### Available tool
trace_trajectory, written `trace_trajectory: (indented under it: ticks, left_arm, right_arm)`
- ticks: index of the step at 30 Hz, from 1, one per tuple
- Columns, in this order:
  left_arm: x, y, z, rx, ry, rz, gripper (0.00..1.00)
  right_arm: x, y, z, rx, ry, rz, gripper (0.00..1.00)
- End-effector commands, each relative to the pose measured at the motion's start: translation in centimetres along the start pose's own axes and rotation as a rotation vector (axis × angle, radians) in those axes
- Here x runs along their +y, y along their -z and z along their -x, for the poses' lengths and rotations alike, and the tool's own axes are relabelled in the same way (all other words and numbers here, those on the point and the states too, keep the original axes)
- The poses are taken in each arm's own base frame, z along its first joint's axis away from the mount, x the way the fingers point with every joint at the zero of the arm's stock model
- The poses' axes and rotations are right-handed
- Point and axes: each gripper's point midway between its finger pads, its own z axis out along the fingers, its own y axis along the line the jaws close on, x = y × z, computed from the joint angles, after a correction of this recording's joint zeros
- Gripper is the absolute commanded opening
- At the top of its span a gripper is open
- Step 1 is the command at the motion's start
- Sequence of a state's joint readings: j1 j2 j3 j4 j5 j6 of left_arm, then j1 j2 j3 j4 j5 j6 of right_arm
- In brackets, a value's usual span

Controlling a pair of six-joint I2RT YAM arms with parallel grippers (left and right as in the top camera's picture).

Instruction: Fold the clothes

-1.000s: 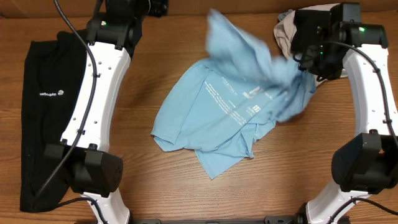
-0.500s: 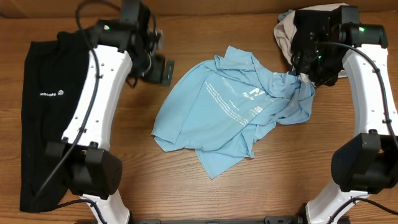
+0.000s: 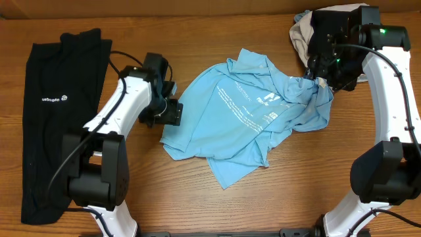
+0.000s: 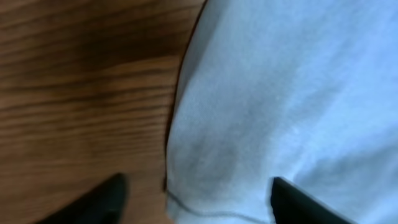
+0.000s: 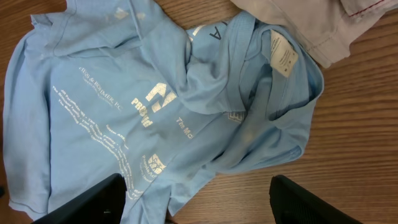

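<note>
light-blue t-shirt [image 3: 240, 122] lying crumpled, left gripper [image 3: 170, 113] gaping empty at its edge, right gripper [image 3: 320, 71] hanging open, empty

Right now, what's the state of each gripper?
Left gripper: open, above the light-blue T-shirt, holding nothing.
Right gripper: open, holding nothing.

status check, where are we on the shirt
Left gripper open at edge of light-blue T-shirt. Right gripper open above its collar. Shirt crumpled, unfolded. Beige garment close by collar.

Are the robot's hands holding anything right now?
Nothing. The left end effector is open over the light-blue T-shirt edge; the right end effector is open above it.
</note>
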State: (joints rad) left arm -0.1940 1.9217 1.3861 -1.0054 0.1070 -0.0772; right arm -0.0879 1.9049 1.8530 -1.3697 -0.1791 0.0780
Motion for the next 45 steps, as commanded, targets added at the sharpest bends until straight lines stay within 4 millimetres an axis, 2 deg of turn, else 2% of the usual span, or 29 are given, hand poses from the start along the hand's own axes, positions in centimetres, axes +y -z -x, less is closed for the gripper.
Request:
trace_trajectory:
  ticks: [1,3,10,13,16,17,20,22,27,31,35,38,39,40,43,44,45]
  left_arm:
    - [0.6,-1.4,-0.9,-0.001,0.038,-0.016,0.59]
    - [1.1,-2.0,-1.4,0.009,0.058,-0.016,0.54]
    - [2.8,-4.1,-3.2,0.039,0.105,-0.013,0.53]
    - [3.0,-4.7,-3.6,0.04,0.111,-0.013,0.48]
    - [3.0,-4.9,-3.5,0.029,0.109,-0.013,0.23]
    - [3.0,-4.9,-3.2,0.019,0.107,-0.014,0.17]
    - [3.1,-4.9,-2.2,-0.021,0.107,-0.016,0.04]
    - [3.3,-4.7,-1.5,-0.049,0.108,-0.017,0.04]
    - [4.3,-2.6,1.5,-0.134,0.138,-0.018,0.04]
    - [5.8,0.4,4.5,-0.217,0.169,-0.014,0.04]
    - [8.5,4.7,8.1,-0.342,0.204,0.047,0.04]
    - [9.0,7.8,9.3,-0.379,0.217,0.023,0.04]
    - [8.7,8.4,9.3,-0.377,0.199,0.001,0.06]
    - [8.1,8.6,9.2,-0.37,0.169,-0.023,0.18]
    - [5.6,7.7,7.7,-0.302,0.055,-0.123,0.67]
    - [5.1,7.1,7.0,-0.276,0.037,-0.136,0.79]
    - [4.6,6.3,6.2,-0.243,0.02,-0.147,0.86]
  right_arm:
    - [0.4,0.2,0.4,-0.014,0.01,0.009,0.78]
    - [0.4,0.2,0.4,-0.013,0.01,0.009,0.78]
    - [0.3,0.1,0.4,-0.012,0.01,0.009,0.78]
    - [0.3,0.1,0.4,-0.012,0.01,0.009,0.78]
    - [0.3,0.1,0.4,-0.012,0.01,0.009,0.79]
    - [0.3,0.1,0.4,-0.012,0.01,0.009,0.78]
    - [0.3,0.1,0.4,-0.013,0.009,0.009,0.78]
    - [0.3,0.1,0.4,-0.013,0.009,0.009,0.79]
    - [0.3,0.1,0.4,-0.013,0.009,0.009,0.79]
    - [0.3,0.1,0.4,-0.011,0.006,0.009,0.79]
    - [0.3,0.1,0.3,-0.009,0.006,0.009,0.79]
    - [0.3,0.1,0.2,-0.004,0.005,0.008,0.79]
    - [0.3,0.1,0.1,-0.002,0.004,0.008,0.79]
    - [0.3,0.1,0.2,-0.003,0.004,0.008,0.79]
    - [0.4,0.1,0.3,-0.01,0.006,0.013,0.79]
    - [0.5,0.1,0.4,-0.012,0.006,0.018,0.79]
    - [0.6,0.1,0.5,-0.015,0.007,0.021,0.79]
